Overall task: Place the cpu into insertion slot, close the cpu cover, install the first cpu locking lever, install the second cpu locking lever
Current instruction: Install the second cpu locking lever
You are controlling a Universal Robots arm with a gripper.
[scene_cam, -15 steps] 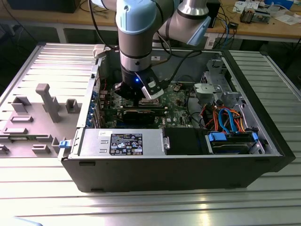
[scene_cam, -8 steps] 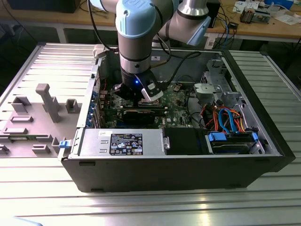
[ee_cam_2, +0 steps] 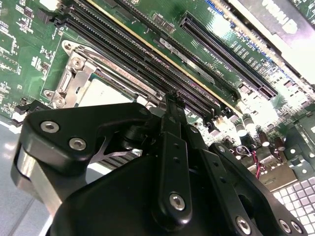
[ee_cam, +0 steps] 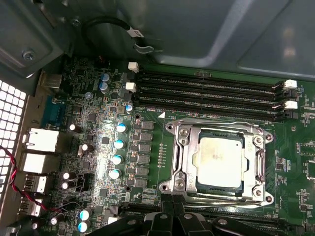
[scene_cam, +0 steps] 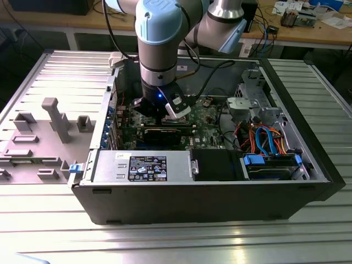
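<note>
The cpu [ee_cam: 219, 160] has a dull, silvery metal top, and the cpu cover [ee_cam: 261, 162] around it is shiny bare metal. The pincer [ee_cam_2: 170, 105] is matt black, seemingly plastic, with bright screws.

The setting is a robotics lab or electronics workshop. An open computer case [scene_cam: 209, 181] lies on a ribbed aluminium table [scene_cam: 165, 242] at frame centre. A wooden workbench [scene_cam: 308, 30] carrying cables and parts spans the upper right background.
</note>
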